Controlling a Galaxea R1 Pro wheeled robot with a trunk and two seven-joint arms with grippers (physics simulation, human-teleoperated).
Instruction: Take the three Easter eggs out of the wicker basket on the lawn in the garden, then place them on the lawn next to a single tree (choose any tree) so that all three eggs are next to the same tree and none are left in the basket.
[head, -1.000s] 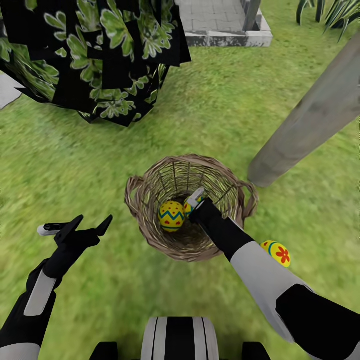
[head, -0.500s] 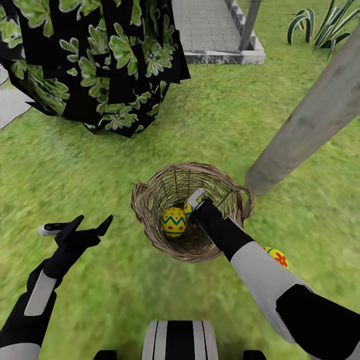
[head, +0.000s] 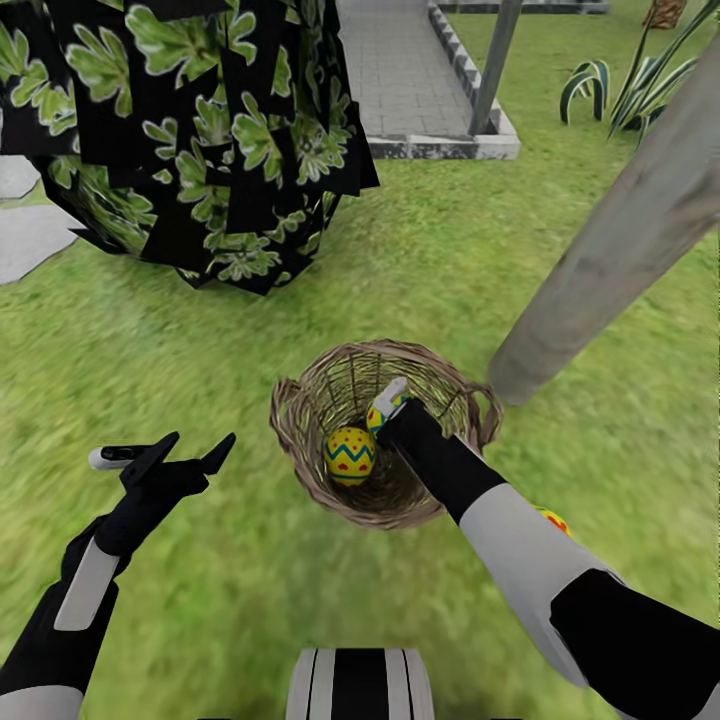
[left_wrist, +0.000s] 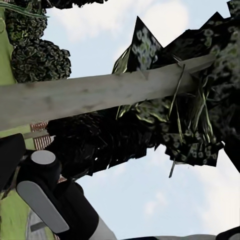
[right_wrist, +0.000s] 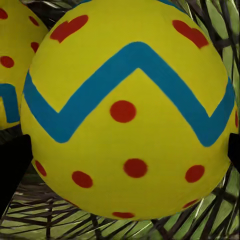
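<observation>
Right gripper (head: 385, 405), inside the wicker basket (head: 300, 455), clasps an egg (right_wrist: 127, 107); its forearm half-hides another egg (head: 552, 519). Left gripper (head: 190, 450) gapes empty.

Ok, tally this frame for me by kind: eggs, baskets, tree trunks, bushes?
Easter eggs: 3 (loose egg in the basket, gripped egg in the right end effector, outside egg on the lawn)
Wicker basket: 1
Tree trunk: 1
Bush: 1
Total: 6
</observation>
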